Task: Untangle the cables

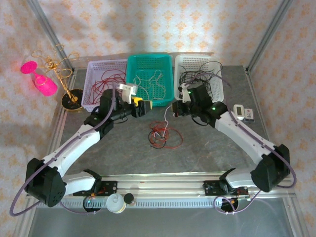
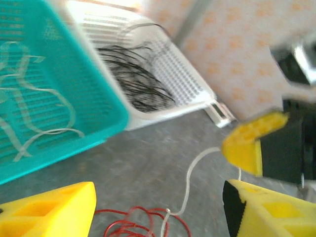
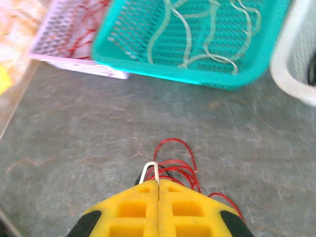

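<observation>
Top view, cables (image 1: pixel 163 134): the red and white tangle lies on the grey bench (image 1: pixel 123 148) between the arms, just near of the teal basket (image 1: pixel 148 57).
Top view, room: patterned wallpaper behind; the gold stand (image 1: pixel 72 97) sits far left, well apart from your work.
Left wrist, left pincer (image 2: pixel 158 207): jaws apart, holding nothing, high above the red loops (image 2: pixel 138 222); pin those down before you pull.
Right wrist, right pincer (image 3: pixel 158 183): closed on the white strand (image 3: pixel 152 170); lift slowly toward the teal basket so the red slips free.
</observation>
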Tool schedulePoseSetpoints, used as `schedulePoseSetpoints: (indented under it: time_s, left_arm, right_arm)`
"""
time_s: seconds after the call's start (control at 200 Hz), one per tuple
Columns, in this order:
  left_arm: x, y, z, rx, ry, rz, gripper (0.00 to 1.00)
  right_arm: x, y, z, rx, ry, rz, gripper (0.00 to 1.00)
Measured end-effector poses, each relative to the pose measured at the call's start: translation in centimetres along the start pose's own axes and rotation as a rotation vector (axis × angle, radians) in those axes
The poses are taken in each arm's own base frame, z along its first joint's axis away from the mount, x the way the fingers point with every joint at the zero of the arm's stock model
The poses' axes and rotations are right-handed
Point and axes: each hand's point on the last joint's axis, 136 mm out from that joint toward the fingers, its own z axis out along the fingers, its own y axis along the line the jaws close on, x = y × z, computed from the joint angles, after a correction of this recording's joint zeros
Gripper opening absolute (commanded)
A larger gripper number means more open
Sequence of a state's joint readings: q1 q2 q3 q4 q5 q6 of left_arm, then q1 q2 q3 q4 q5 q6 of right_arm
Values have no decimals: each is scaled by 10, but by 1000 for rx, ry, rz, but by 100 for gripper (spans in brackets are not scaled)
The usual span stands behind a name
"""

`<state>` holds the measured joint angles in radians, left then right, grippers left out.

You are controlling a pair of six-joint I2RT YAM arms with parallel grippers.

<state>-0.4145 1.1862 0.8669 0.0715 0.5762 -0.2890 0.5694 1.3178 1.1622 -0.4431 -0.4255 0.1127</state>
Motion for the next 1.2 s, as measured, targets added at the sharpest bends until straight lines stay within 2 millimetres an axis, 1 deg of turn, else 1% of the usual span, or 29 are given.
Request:
schedulePoseSetpoints:
  time_s: [0.045,0.085,0.15,0.23,0.34,0.45,0.511,0.531,0.541,0.606,0.686,0.751,0.886,1.036,1.201]
  left_arm:
    - [9,-11,1,46,3,25,73]
    - [16,-16,2,74,7,40,73]
    - [23,-18,3,97,10,54,73]
    - [25,-21,5,127,8,69,73]
    - [29,-34,9,191,7,93,73]
    - [40,-51,16,267,32,107,72]
    - [47,-57,21,296,48,110,71]
    - [49,-57,23,302,53,110,69]
    - [50,-58,24,307,56,110,66]
    - [54,-58,29,316,65,110,40]
    - [57,-55,34,312,69,100,16]
    - [57,-51,37,293,67,93,0]
    - [48,-43,41,238,24,103,0]
    - [41,-39,41,194,18,118,0]
    - [33,-43,25,165,25,160,0]
  right_arm:
    - [-3,11,-9,-46,-16,-77,0]
    - [-5,19,-18,-84,-33,-150,0]
    - [-8,30,-29,-128,-61,-247,0]
    - [-11,41,-40,-169,-93,-353,0]
    - [-10,48,-43,-206,-104,-449,0]
    - [-11,54,-42,-237,-99,-499,0]
    - [-13,57,-42,-250,-101,-518,0]
    - [-14,58,-43,-254,-102,-524,0]
    - [-14,58,-43,-256,-102,-526,0]
    - [-15,61,-45,-269,-106,-539,0]
    - [-16,65,-47,-284,-112,-556,0]
    - [-16,66,-48,-291,-111,-566,0]
    - [-15,66,-49,-287,-112,-600,0]
    - [-19,59,-47,-235,-126,-660,0]
    - [-28,49,-43,-154,-171,-758,22]
